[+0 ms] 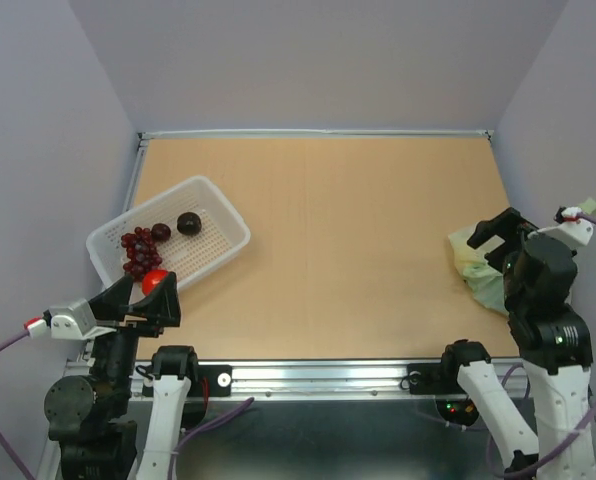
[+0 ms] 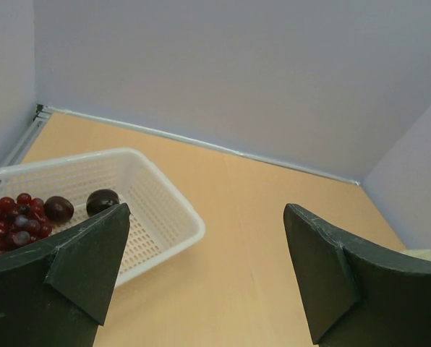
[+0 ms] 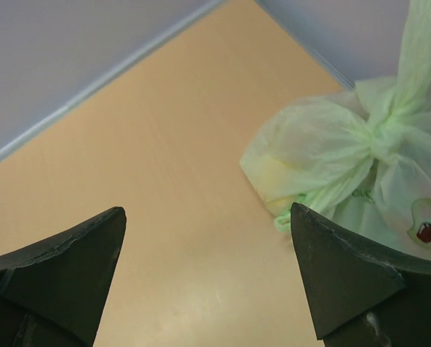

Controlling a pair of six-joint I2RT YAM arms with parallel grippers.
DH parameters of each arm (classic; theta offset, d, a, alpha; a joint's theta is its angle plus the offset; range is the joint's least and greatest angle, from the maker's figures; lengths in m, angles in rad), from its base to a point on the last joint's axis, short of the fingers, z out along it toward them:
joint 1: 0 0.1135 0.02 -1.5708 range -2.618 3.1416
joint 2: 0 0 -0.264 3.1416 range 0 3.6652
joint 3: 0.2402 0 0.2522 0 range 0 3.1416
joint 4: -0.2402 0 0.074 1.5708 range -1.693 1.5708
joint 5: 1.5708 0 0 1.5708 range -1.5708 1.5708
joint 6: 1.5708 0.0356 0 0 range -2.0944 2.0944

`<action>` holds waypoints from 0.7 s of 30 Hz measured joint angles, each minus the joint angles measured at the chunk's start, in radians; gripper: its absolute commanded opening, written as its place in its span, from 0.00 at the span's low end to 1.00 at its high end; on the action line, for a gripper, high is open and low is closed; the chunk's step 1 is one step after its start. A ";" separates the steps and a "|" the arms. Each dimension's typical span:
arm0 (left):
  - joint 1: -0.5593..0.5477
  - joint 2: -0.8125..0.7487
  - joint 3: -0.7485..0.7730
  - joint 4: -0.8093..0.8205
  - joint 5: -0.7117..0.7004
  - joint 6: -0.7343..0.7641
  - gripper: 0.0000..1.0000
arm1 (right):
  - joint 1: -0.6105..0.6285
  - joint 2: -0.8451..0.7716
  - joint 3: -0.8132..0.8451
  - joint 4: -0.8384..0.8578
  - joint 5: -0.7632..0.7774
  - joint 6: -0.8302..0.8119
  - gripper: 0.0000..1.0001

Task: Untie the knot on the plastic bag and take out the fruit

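Observation:
The pale green plastic bag (image 1: 470, 262) lies at the table's right edge, partly hidden behind my right arm. In the right wrist view the bag (image 3: 309, 148) is tied shut; its knot (image 3: 383, 131) sits on top with one strip rising upward. The fruit is inside the bag; a faint yellow shape (image 3: 276, 173) and a green one with a dark red-brown centre show through the plastic. My right gripper (image 1: 491, 233) (image 3: 207, 210) hangs open above the bag, touching nothing. My left gripper (image 1: 146, 298) (image 2: 207, 207) is open above the near left corner of the table, empty.
A white basket (image 1: 210, 187) (image 2: 173, 194) stands at the left, holding a red grape bunch (image 1: 138, 251) (image 2: 13, 219), two dark plums (image 1: 188, 223) (image 2: 102, 200) and a red round fruit (image 1: 155, 281). Lilac walls enclose the table on three sides.

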 measured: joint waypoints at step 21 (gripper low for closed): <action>-0.128 0.037 0.075 -0.150 0.090 0.086 0.99 | -0.057 0.892 -0.026 -0.058 0.472 0.714 1.00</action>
